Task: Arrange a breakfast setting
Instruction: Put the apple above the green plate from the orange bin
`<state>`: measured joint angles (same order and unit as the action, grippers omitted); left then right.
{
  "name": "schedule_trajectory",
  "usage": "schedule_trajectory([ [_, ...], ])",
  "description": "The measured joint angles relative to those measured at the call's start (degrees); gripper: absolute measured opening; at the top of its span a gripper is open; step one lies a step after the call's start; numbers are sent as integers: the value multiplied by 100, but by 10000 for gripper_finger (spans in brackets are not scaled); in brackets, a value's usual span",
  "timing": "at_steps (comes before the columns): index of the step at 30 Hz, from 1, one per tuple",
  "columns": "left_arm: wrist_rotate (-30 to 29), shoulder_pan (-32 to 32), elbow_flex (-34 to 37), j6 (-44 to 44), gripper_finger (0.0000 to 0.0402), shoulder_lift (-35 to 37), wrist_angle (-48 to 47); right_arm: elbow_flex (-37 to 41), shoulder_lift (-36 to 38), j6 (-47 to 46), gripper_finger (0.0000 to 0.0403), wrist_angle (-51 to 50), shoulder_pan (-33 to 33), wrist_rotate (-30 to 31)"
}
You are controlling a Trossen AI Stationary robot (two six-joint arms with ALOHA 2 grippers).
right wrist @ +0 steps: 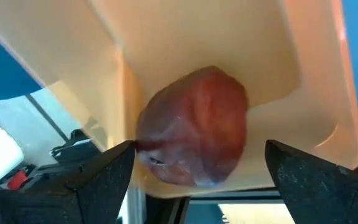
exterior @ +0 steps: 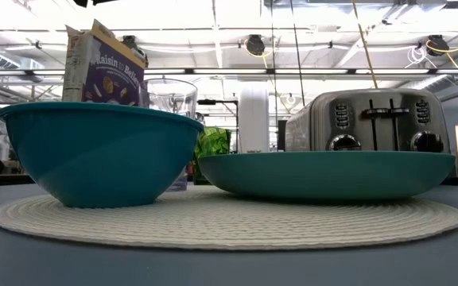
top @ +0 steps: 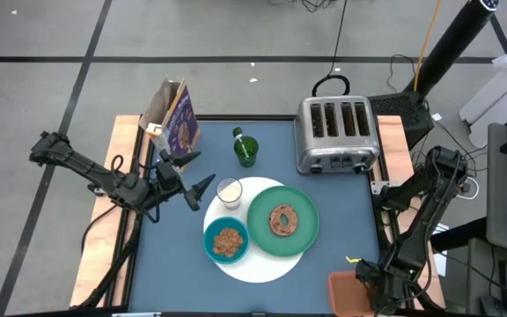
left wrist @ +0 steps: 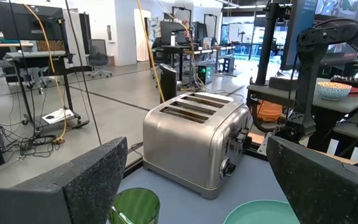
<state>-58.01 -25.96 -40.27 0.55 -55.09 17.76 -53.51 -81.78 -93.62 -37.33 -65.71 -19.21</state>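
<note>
Dark-red round fruit (right wrist: 194,124) lies in a corner of the orange-pink rectangular plastic tray (top: 352,294) at the table's near right corner. Right gripper (right wrist: 197,180) hovers over it, fingers wide, nothing held. I'd centre both fingers on the fruit, clear of the tray wall, then close gently. Left gripper (top: 199,193) waits wide beside the small clear glass (top: 229,190), near the table's left edge.
</note>
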Motion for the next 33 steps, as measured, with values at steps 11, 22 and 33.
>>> schedule_trajectory([
  [11, 0, -2, 0, -2, 391, 0, 1, 32, -2, -226, 353, 23, -3, 676],
  [22, 0, -1, 0, -4, 391, 0, 2, 32, -2, -483, 353, 159, 48, 1020],
  [33, 0, -2, 0, -6, 391, 0, 2, 1, 179, -31, 353, 51, 46, 1024],
])
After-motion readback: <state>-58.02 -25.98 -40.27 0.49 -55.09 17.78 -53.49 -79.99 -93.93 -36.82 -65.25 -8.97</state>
